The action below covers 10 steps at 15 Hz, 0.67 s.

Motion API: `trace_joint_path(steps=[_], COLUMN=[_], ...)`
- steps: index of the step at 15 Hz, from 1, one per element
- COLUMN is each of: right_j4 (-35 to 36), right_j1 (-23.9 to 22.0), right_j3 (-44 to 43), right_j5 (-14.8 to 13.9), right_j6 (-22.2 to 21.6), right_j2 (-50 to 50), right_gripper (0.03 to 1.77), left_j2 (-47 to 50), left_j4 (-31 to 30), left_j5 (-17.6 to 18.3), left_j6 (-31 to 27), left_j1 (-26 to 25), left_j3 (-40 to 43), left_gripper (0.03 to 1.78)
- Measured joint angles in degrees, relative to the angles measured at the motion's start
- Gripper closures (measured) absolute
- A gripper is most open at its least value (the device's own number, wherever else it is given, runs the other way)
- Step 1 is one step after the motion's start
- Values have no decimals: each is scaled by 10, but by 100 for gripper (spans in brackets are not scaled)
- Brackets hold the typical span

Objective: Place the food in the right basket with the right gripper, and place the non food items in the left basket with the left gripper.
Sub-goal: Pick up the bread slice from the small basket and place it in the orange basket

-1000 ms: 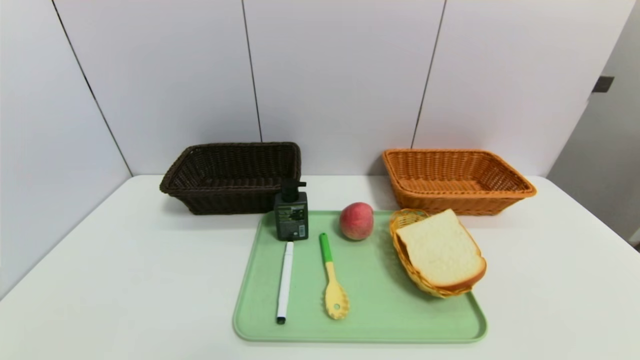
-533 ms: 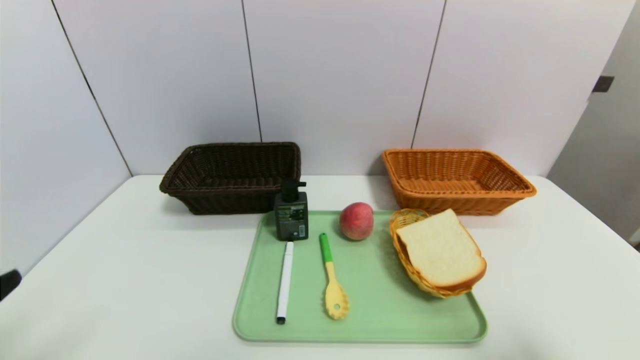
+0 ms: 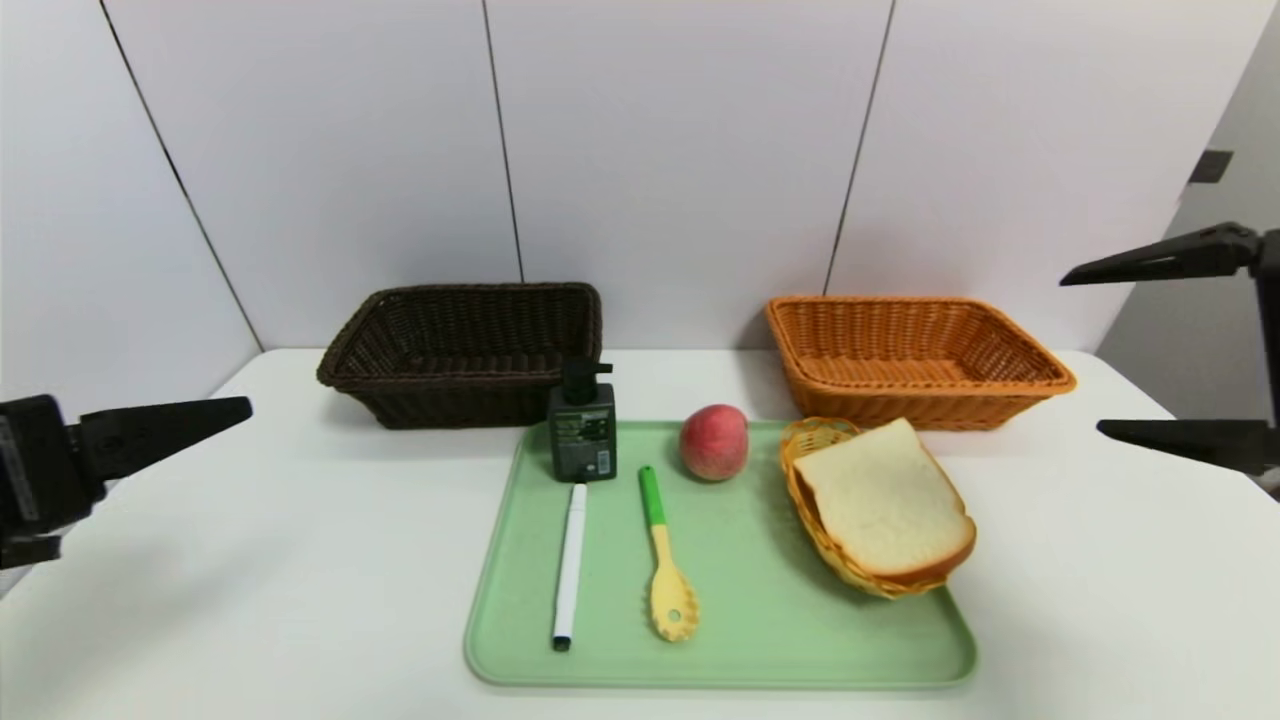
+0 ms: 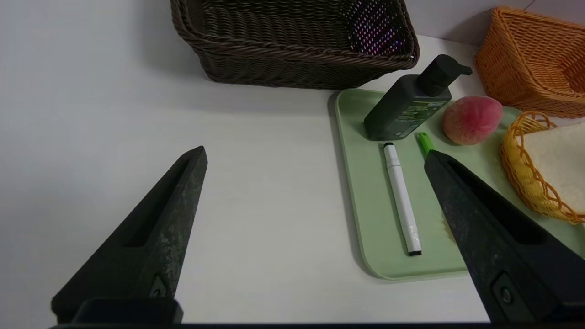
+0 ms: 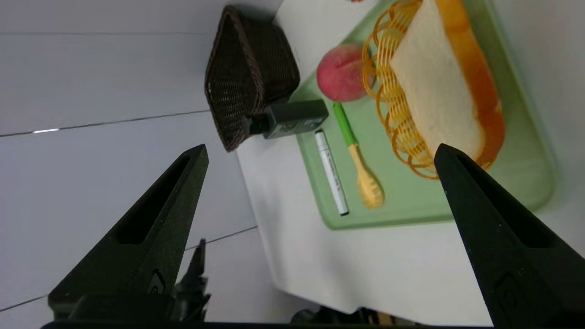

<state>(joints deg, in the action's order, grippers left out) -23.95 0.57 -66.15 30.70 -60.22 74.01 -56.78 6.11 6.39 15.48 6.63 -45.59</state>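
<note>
Well, nothing is sorted yet, and the layout explains why. The white table (image 3: 250, 560) is the biggest thing here, with a wall of pale panels just behind it and bare surface on both flanks for the arms to swing through. At the back stand the two targets, both holding nothing: the large rectangular dark brown wicker basket (image 3: 460, 350) at about eleven o'clock from the tray's middle and the large rectangular orange wicker basket (image 3: 915, 355) at one o'clock, well apart from each other, each on its own arm's side.

In front of them lies the flat pale green plastic tray (image 3: 740, 620), its far rim close to both baskets. At its three o'clock edge a small yellow woven basket (image 3: 815, 440) tilts under a thick slice of white bread (image 3: 880, 500). A dark green square pump bottle with a black top (image 3: 582, 430) stands upright at the eleven o'clock corner, with a round pink peach (image 3: 714, 441) at twelve. A slim white marker pen (image 3: 570, 565) and a yellow spoon with a green handle (image 3: 662, 555) lie side by side, apart, pointing away from the robot.

The left gripper (image 4: 315, 155) hovers off the tray's nine o'clock side, jaws spread wide and empty. The right gripper (image 3: 1080, 352) hangs off the three o'clock side, rolled so one finger sits above the other, likewise spread and holding nothing.
</note>
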Motion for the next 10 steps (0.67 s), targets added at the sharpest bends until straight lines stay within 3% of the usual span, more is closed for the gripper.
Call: trace_joint_path(steps=[2,4,10], right_j4=[5,50,280], right_j1=[0,-1,-6], right_j3=[23,64,230], right_j5=[22,20,7], right_j6=[1,7,26], right_j2=[29,37,14], right_gripper=[9,9,9], left_j2=[-32,-47,-64], left_j4=[-42,-46,-48], left_j5=[1,3,3], left_j6=[1,3,16], left_j1=[8,15,36], left_j3=[6,9,13], left_gripper=[12,12,12])
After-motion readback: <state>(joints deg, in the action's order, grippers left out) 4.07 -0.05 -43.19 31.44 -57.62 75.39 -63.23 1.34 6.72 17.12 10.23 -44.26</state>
